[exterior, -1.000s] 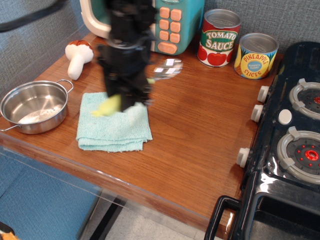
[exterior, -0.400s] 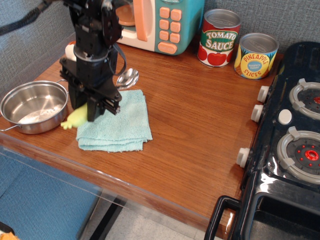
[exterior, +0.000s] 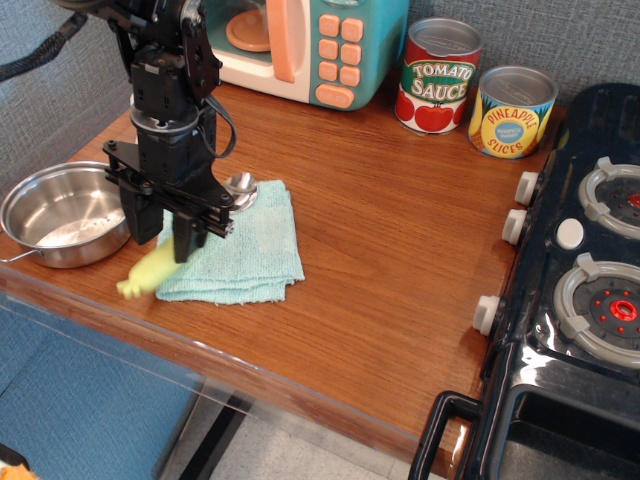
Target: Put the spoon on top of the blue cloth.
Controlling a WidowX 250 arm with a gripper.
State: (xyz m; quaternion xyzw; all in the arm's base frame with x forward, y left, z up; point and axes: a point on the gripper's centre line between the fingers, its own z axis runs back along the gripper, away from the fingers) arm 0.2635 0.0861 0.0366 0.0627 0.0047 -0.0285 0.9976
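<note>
The spoon (exterior: pixel 148 272) has a pale yellow-green handle that sticks out below my gripper toward the table's front left edge; its silver bowl (exterior: pixel 240 186) shows to the right of the gripper, over the cloth's back edge. The blue cloth (exterior: pixel 250 250) lies folded on the wooden table, partly hidden by the gripper. My black gripper (exterior: pixel 160 232) hangs over the cloth's left edge and is open around the spoon's handle. Whether the spoon touches the cloth I cannot tell.
A steel pot (exterior: pixel 60 212) stands left of the cloth. A toy microwave (exterior: pixel 310 45), a tomato sauce can (exterior: pixel 438 75) and a pineapple can (exterior: pixel 511 110) stand at the back. A black toy stove (exterior: pixel 590 270) fills the right side.
My gripper has moved left and toward the front with the spoon, from above the cloth's middle to its left edge, and lower. The spoon's handle now points further down-left.
</note>
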